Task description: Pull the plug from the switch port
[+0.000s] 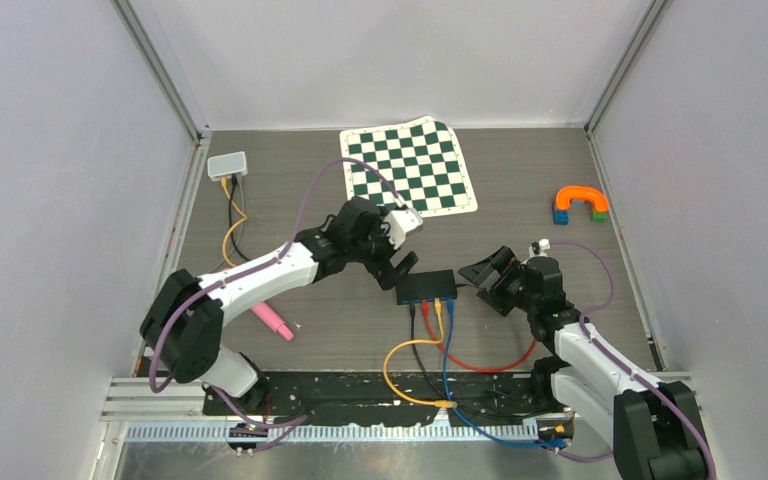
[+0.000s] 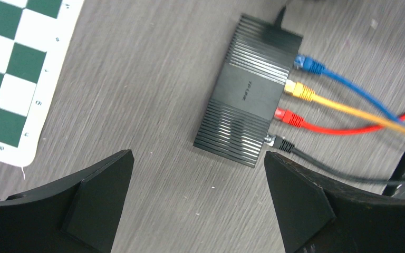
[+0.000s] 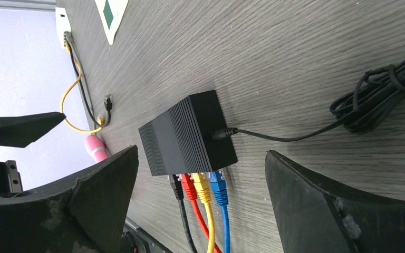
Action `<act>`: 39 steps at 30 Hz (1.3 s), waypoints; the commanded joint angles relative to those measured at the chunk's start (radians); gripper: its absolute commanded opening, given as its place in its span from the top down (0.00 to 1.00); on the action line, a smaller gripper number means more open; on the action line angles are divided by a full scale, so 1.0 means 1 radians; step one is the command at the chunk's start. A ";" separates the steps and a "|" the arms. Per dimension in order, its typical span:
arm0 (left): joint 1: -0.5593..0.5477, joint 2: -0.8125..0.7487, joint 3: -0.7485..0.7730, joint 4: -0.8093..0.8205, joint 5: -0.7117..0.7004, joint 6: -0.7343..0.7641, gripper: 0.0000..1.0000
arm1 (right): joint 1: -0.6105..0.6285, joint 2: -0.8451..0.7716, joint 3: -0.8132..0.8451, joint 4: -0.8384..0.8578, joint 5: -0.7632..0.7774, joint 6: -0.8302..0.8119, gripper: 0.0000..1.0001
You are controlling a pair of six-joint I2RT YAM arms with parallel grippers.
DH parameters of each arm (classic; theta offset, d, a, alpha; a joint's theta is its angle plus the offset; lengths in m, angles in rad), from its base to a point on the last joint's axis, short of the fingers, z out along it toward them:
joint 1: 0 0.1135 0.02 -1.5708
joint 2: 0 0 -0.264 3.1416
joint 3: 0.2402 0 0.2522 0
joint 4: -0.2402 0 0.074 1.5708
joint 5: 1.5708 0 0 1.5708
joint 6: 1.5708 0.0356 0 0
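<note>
The left gripper [image 2: 198, 158] gapes wide at the switch's [image 2: 248, 97] ten o'clock, and the right gripper [image 3: 201, 153] gapes wide at three (all four plugs [image 2: 294, 117] seated).

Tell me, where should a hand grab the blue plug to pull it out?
Probably the blue plug itself, right at the switch, not its cable, coming from above: it ends the row, so only the yellow plug crowds one side.

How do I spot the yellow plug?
Find the green checkered mat, then the black switch box a little nearer the robot. Along the box's near side, the yellow plug is the one between the red plug and the blue plug.
</note>
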 commanded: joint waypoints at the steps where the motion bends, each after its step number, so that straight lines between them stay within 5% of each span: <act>1: -0.056 0.089 0.101 -0.175 -0.022 0.256 0.00 | -0.004 -0.007 0.041 -0.035 -0.023 -0.016 0.03; 12: -0.062 0.279 0.242 -0.384 -0.030 0.353 0.00 | -0.003 0.043 0.097 -0.077 -0.024 -0.051 0.03; 23: -0.087 0.317 0.242 -0.300 -0.021 0.307 0.00 | -0.003 0.102 0.109 -0.065 -0.057 -0.059 0.03; 39: -0.089 0.433 0.325 -0.379 0.042 0.307 0.01 | -0.003 0.105 0.075 -0.027 -0.043 -0.040 0.03</act>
